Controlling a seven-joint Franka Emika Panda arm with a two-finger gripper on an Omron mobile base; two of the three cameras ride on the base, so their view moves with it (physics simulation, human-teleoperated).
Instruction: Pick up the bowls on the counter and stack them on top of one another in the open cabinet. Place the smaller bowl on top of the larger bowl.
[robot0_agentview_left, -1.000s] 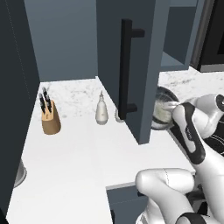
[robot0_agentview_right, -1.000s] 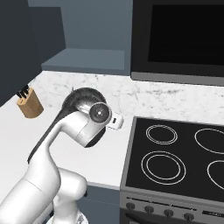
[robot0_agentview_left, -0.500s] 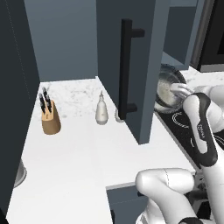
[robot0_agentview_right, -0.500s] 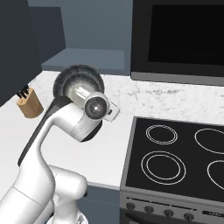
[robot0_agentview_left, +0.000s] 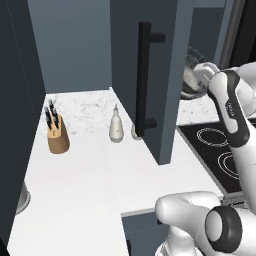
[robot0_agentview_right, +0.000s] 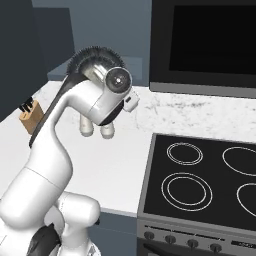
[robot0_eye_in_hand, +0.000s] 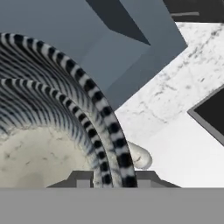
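Hand view: two nested ribbed dark bowls sit right against the camera, their pale speckled inside at the lower left; the rims run down between the finger bases, so the gripper (robot0_eye_in_hand: 107, 175) looks clamped on the bowls' walls, one finger inside and one outside.
Which bowl: both; the smaller one sits nested inside the larger one.
Left base view: the bowls are held high beside the cabinet door (robot0_agentview_left: 150, 65), above the counter, tipped so their cream inside faces the camera.
Right base view: the bowls' dark ribbed rim (robot0_agentview_right: 95, 57) peeks over the white wrist, raised well above the counter (robot0_agentview_right: 100, 160).
Why held so: a grip on the rim lets the fingers carry wide bowls they could not span; the tilt follows from the wrist's turn on the way up, by my reading.
Why lifted high: the cabinet's shelf lies above the counter, so the bowls must clear the door edge and the shelf lip first.
Step in hand: carrying the bowls towards the open cabinet, judged from their height and nearness to the door.
Counter: a knife block (robot0_agentview_left: 57, 135) and a white dispenser (robot0_agentview_left: 116, 127) stand near the back wall, well apart from the arm's path.
Risk: the tilted bowls could clip the door edge.
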